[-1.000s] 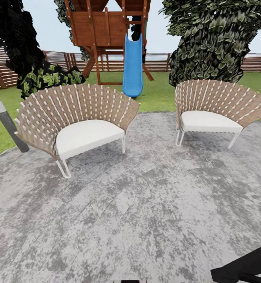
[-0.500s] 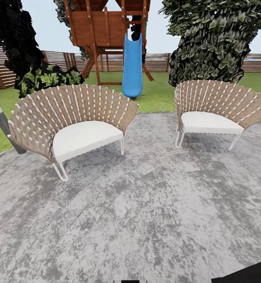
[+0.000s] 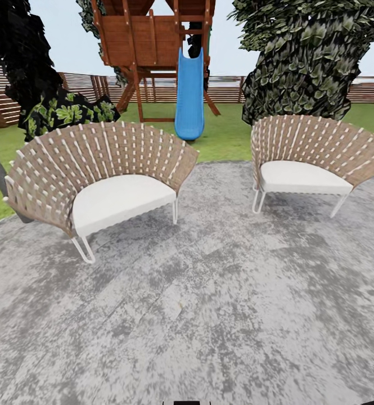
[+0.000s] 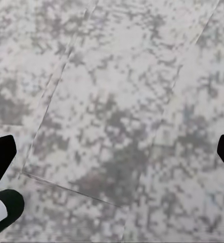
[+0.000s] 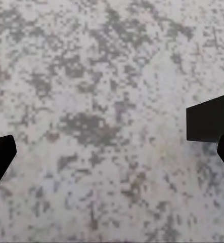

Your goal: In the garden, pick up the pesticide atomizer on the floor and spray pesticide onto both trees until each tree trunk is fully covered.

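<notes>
The robot stands on a grey mottled patio and faces two woven chairs, one at the left and one at the right of the frame. Behind them lies the garden with a blue slide, a wooden fence and a leafy tree in the upper right. What is likely the atomizer shows at the lower left of the left wrist view, so the step in hand seems to be the pick-up. The left tool and the right tool have their fingers wide apart, holding nothing. Next, the robot probably must bring a tool to the atomizer to grip it.
</notes>
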